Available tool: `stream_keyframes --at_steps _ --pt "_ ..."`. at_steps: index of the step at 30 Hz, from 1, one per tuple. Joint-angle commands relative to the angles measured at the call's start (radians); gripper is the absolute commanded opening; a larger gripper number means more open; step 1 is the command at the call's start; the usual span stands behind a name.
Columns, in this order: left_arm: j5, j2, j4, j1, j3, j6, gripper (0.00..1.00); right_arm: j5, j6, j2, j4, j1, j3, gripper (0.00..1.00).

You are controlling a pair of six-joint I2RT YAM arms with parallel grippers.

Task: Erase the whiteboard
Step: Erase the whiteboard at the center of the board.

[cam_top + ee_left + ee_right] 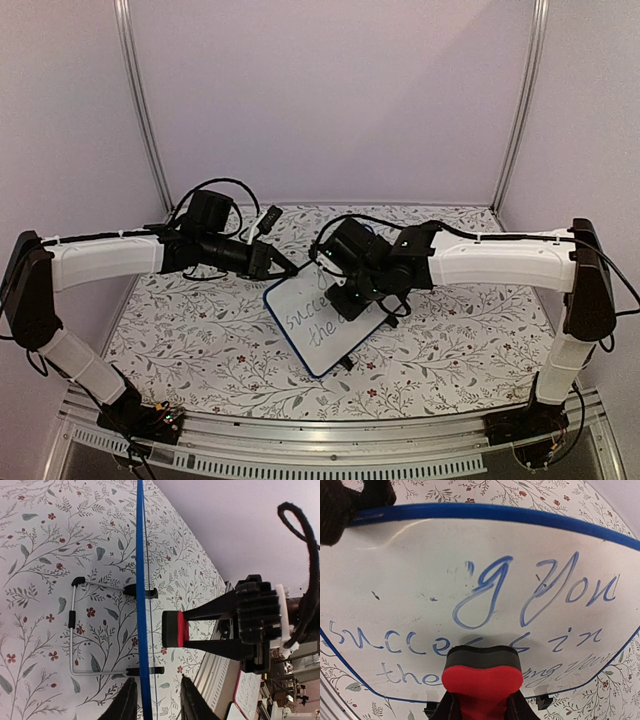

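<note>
Right claw (482, 702) is pressed tight on the eraser (482, 672), red back toward the wrist, dark felt facing the board (420, 570). The left claw (159, 684) is spread, one finger each side of the board's blue edge. There's daylight on one side, so I read that as a loose straddle, not a pinch.

The job in hand is wiping the writing (490, 595), and most of it is still there to clear, three blue lines' worth. To do it well, I'd say bring the felt flat onto the face and press lightly. The board is only propped on its wire stand (72, 625) and could tip backward. The left claw really ought to close on that edge first, to brace it. Then sweep in long overlapping passes along the lines, right out to the frame.

From the right wrist, the eraser sits at 6 o'clock. The board fans out above it from 9 through 12 to 3, with the big letters dead ahead at 12. In the top view the board runs from the right claw toward 7 o'clock, mid-table. The left claw is at the board's 11 o'clock corner. From the left wrist the board is edge-on, with the felt just beside its face at 3 o'clock and maybe a sliver of gap
</note>
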Motion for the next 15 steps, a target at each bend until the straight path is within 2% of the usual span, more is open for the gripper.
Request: stream_keyframes --at_steps 1,6,12,15 --pt "0.01 0.017 0.02 -0.002 -0.003 0.009 0.32 0.011 0.016 -0.044 0.046 -0.013 -0.005 0.19" --pt "0.001 0.024 0.013 -0.005 -0.002 0.014 0.31 -0.009 0.002 -0.015 0.054 -0.016 0.044 0.19" --pt "0.003 0.031 0.011 -0.005 -0.002 0.015 0.18 -0.049 -0.017 0.028 0.062 -0.016 0.082 0.19" --pt "0.008 0.032 0.011 -0.005 0.001 0.015 0.15 -0.064 -0.017 0.044 0.067 -0.016 0.091 0.19"
